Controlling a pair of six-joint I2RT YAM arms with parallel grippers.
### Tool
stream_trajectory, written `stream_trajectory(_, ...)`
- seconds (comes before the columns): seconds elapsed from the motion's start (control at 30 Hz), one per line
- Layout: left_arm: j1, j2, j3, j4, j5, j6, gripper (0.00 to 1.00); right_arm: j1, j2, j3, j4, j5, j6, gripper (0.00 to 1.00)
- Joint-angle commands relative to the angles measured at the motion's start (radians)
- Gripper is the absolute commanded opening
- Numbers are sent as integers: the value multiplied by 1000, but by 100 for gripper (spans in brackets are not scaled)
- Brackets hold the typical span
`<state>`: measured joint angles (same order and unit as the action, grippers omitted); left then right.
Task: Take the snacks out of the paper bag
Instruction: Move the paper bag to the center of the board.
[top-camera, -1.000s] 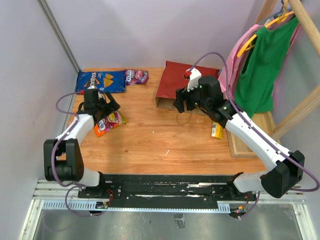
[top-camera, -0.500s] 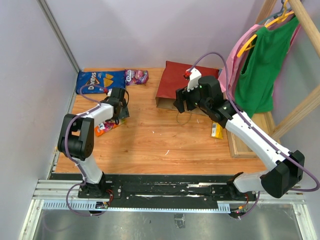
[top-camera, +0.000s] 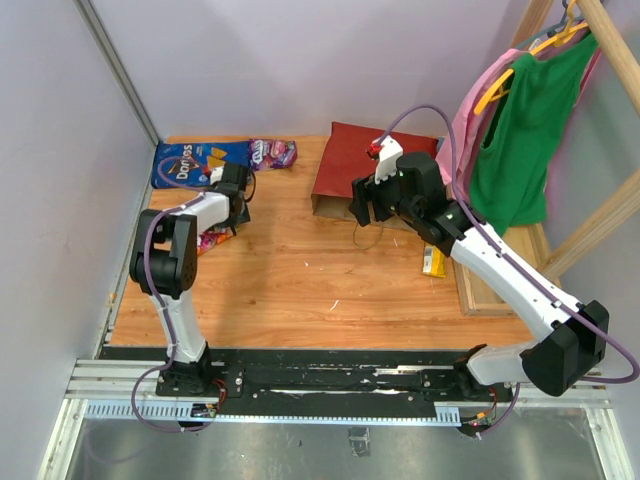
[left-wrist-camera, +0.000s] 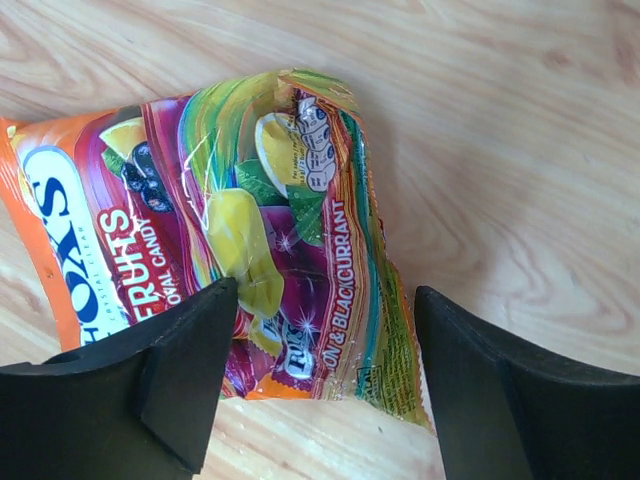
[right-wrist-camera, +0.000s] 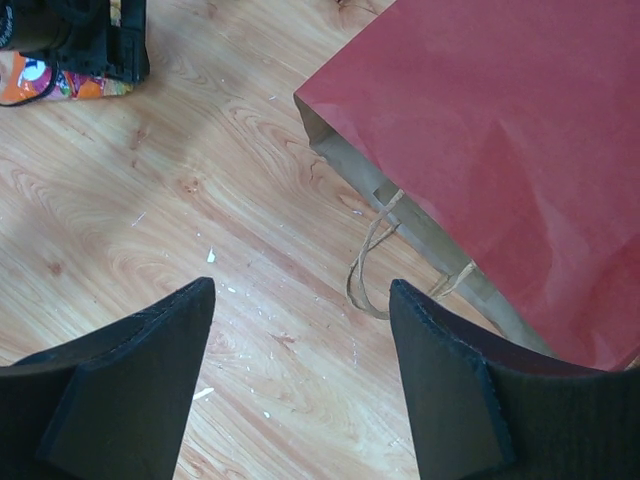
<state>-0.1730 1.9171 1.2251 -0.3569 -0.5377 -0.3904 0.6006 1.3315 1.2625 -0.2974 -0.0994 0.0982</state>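
– Wooden table (top-camera: 330, 270), lilac walls. Your paper bag (top-camera: 360, 165) is lying flat on its red side at the far edge, a bit right of middle. Its mouth faces the arms and the twisted handles (right-wrist-camera: 375, 260) are flopped on the wood. Your right gripper (right-wrist-camera: 300, 370) hangs just in front of that mouth, fingers spread, nothing in them.

– Yep, and you've got snacks lying outside it. Doritos bag (top-camera: 200, 160) is in the far left corner, with the purple Fox's packet (top-camera: 272, 153) just beside it along the far edge. The orange Fox's packet (left-wrist-camera: 230, 230) is by the left edge. Your left gripper (left-wrist-camera: 320, 340) sits right over that one, fingers apart on either side of its end; can't tell if they touch it. Yellow bar (top-camera: 433, 262) is by the right edge, near the wooden rack (top-camera: 590, 220) with the green top (top-camera: 520, 140) and pink top (top-camera: 462, 130).
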Motion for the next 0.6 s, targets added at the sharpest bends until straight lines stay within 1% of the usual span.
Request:
stream_trajectory(0.0,96,54,20,-5,36,-35,76,13,-24,-16,-6,26,-24,72)
stream_trajectory(0.13,188,61,53,12,100,-73,76,14,-26,-17,-8,28,-28,72)
stream_trajectory(0.27,255,70,76,18,116,-108,76,13,-30,-22,-9,27,-32,72)
stream_trajectory(0.43,299,101,83,50,148,-119,76,13,-33,-27,-13,33,-39,72)
stream_trajectory(0.57,306,159,123,42,165,-94,76,14,-38,-32,-13,40,-42,72)
